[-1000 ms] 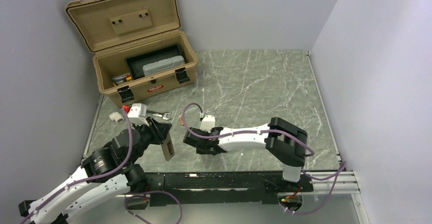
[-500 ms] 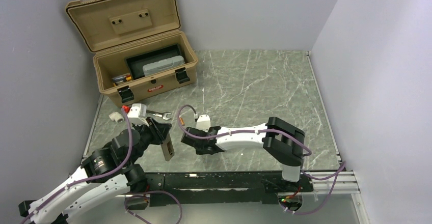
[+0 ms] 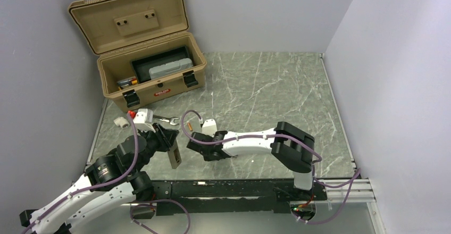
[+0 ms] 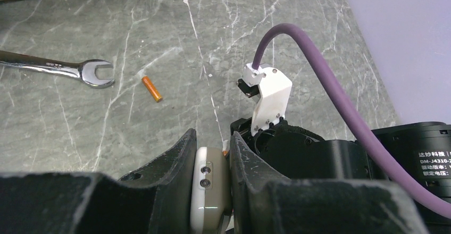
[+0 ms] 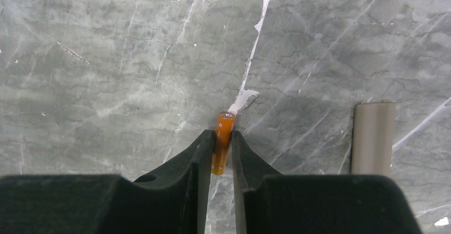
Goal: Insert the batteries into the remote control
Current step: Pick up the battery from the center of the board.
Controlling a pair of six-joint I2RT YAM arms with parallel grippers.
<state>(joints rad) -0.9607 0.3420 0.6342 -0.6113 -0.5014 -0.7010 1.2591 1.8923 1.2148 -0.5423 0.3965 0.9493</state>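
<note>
As right tool (image 5: 222, 139) grips, slim orange battery (image 5: 224, 125)

A lab test cell is indicated by plain pale-grey walls (image 3: 383, 58) boxing in a green marbled tabletop (image 3: 266, 90), tan plastic toolbox (image 3: 159, 90) upper left.

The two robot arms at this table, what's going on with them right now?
They are partway through putting batteries into a remote. The left gripper is shut on the remote control. The right gripper, close beside it, has one battery pinched between its fingers, with one end poking past the tips. A second battery lies loose on the table near a wrench. Both of those batteries are outside the remote.
</note>
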